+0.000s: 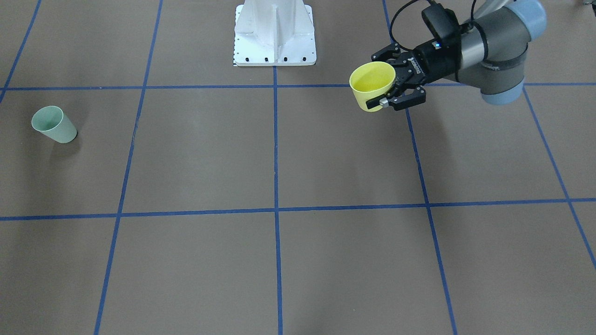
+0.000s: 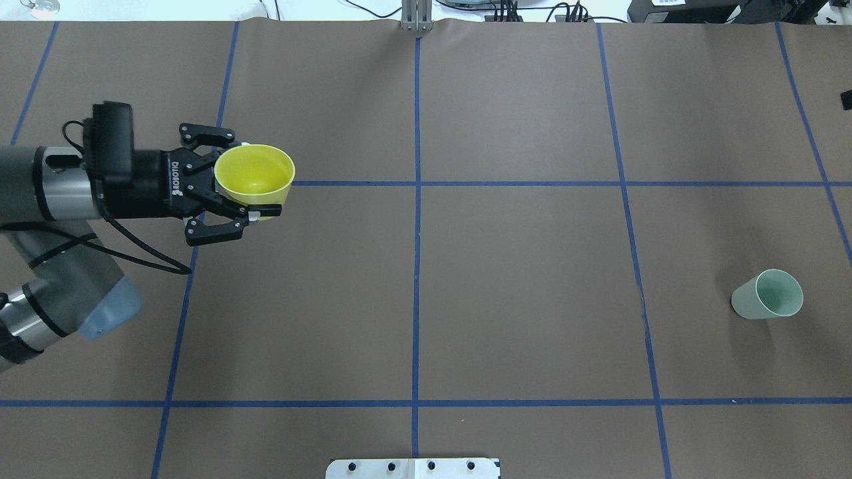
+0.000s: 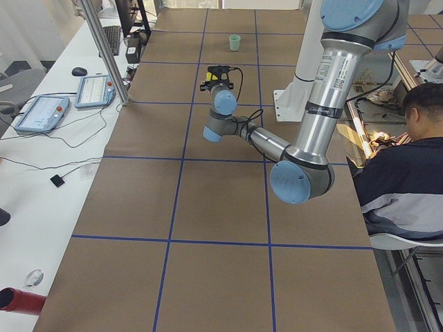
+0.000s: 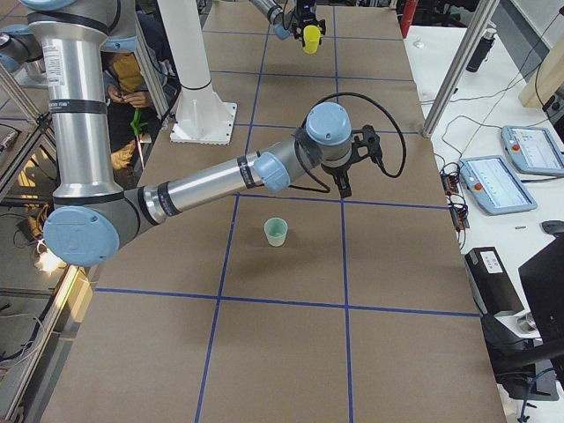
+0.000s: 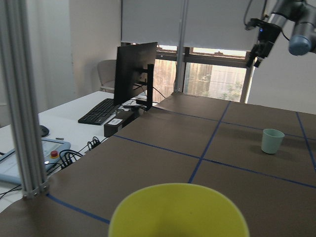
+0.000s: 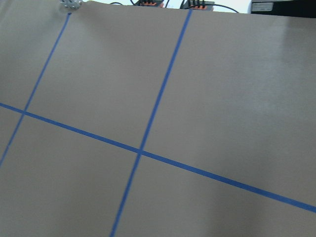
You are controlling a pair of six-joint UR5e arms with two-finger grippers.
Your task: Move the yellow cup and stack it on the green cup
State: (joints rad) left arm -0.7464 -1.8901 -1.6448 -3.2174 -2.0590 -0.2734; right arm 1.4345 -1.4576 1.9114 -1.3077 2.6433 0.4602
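My left gripper is shut on the yellow cup and holds it upright above the table on my left side; its fingers clamp the cup's wall. In the overhead view the left gripper and the yellow cup sit near a tape crossing. The cup's rim fills the bottom of the left wrist view. The green cup stands alone far to my right, also in the front view. My right gripper hangs above the table beyond the green cup; it is open.
The brown table is marked by blue tape lines. The white robot base stands at the table's robot-side edge. An aluminium post, tablets and monitors stand along the far side. A seated person is beside the base.
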